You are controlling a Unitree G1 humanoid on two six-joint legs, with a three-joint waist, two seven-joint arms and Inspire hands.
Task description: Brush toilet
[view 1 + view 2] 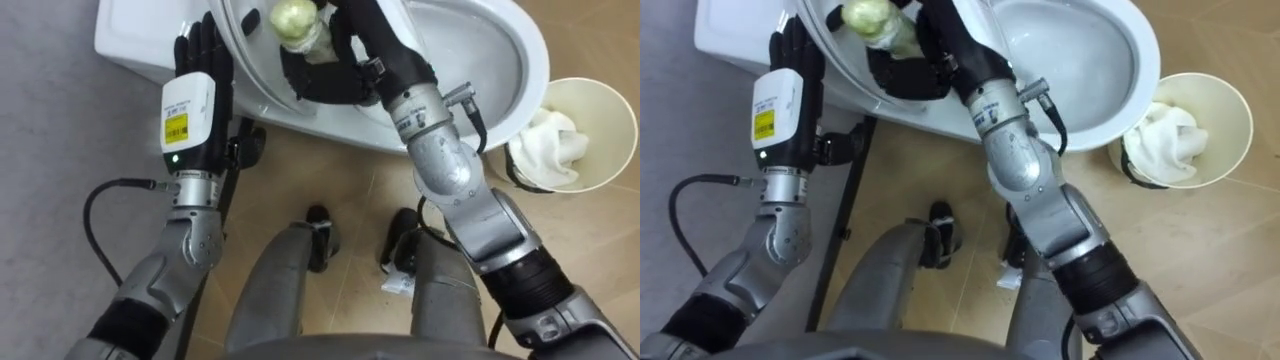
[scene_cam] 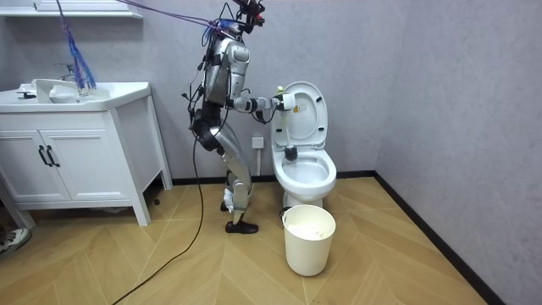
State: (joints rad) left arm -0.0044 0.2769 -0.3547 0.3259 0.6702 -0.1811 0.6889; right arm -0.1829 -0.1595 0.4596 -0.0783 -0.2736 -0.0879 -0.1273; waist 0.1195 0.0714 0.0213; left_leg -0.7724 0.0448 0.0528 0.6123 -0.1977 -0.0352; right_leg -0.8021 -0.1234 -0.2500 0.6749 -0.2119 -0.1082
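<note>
So, closest to you is the wooden floor (image 1: 340,190), and your robot is standing right up against the side of the toilet (image 1: 500,45). Your left robot hand (image 1: 195,100) comes up on the left. Its fingers are straight and relaxed, so it's not gripping anything, and the fingertips lie flat against the outer edge of the raised lid (image 1: 250,75). Your right robot hand (image 1: 325,78) reaches in from the lower right and crosses over the near rim of the bowl. Its fingers are curled tight round the brush (image 1: 292,18), so that's where your task thing is. You can only see part of the handle because the rest is buried in the fingers. The yellow-green end of the handle pokes out above the hand, and the dark brush head is below the hand, at the back of the bowl. The bowl itself is just right of that hand, open and white inside. Off to the right of the toilet there's a round pale bin (image 1: 605,100) sitting on the floor just beside the bowl, with a crumpled white wad (image 1: 550,140) inside it. From across the room you can see the robot upright on the room view's left of the toilet, with both arms held out at lid height. The bin sits in front of the toilet, nearer the camera. Further back on the room view's left is a white sink cabinet (image 2: 76,161) against the grey wall (image 2: 381,68), well apart from everything else.
</note>
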